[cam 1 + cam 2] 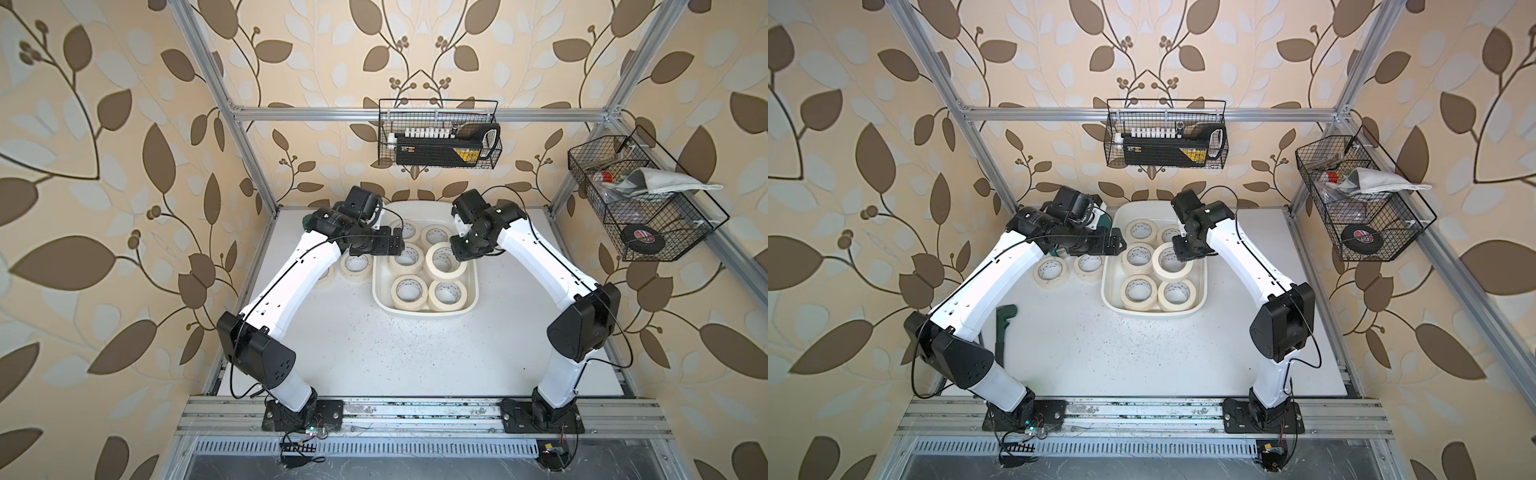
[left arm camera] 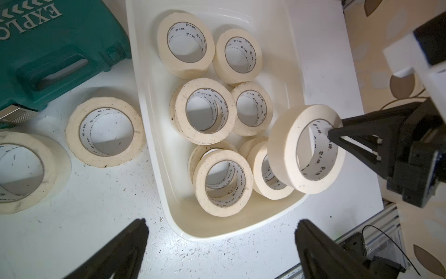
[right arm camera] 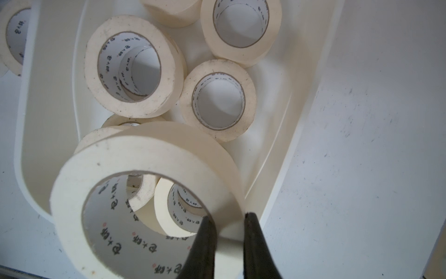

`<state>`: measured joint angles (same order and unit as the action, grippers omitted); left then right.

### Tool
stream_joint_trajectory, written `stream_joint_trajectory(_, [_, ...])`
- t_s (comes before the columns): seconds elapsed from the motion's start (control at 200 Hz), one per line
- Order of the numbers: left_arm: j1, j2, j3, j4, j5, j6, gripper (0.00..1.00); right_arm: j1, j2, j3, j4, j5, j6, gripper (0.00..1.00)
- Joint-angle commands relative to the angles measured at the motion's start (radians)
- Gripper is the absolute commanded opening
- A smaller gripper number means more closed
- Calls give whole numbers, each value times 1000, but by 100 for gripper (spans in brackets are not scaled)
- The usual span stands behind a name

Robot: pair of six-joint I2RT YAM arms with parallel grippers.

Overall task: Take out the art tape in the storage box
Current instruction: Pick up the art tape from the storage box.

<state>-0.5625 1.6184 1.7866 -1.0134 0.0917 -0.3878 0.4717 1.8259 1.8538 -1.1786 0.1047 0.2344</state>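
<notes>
Looking through the right wrist view, you have the right gripper [image 3: 226, 218] clenched on one art tape roll [image 3: 149, 149] — one finger sits inside the printed core and the other presses the outer wall. In both top views that roll hangs tilted over the storage box [image 1: 424, 312], on the side nearest your right arm, raised above the other rolls [image 2: 181, 113], which lie flat and partly stacked inside the box. Your left gripper [image 2: 222, 224] is released, its jaws spread wide. It hovers by the box's left rim and grasps nothing. Two more rolls [image 2: 72, 135] lie flat on the table [image 1: 374, 353] left of the box, just beside each other — near a teal case [image 2: 60, 48].
</notes>
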Motion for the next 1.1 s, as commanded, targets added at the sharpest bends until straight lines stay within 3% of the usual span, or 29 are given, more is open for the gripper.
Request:
stream_joint_trajectory(0.0, [-63, 34, 65, -56, -109, 29, 99, 38, -52, -31, 0, 15, 54, 0])
stream_joint_trajectory(0.24, [-165, 106, 99, -38, -130, 14, 95, 85, -78, -54, 5, 17, 86, 0])
stream_joint_trajectory(0.625, [-194, 195, 65, 22, -103, -13, 85, 91, -101, -76, -3, 20, 107, 0])
stream_joint_trajectory(0.845, [-200, 240, 73, 38, -99, -25, 76, 97, -100, -82, -6, 17, 113, 0])
stream_joint_trajectory(1.095, [-203, 270, 61, 61, -101, -39, 57, 100, -101, -90, -3, 9, 121, 0])
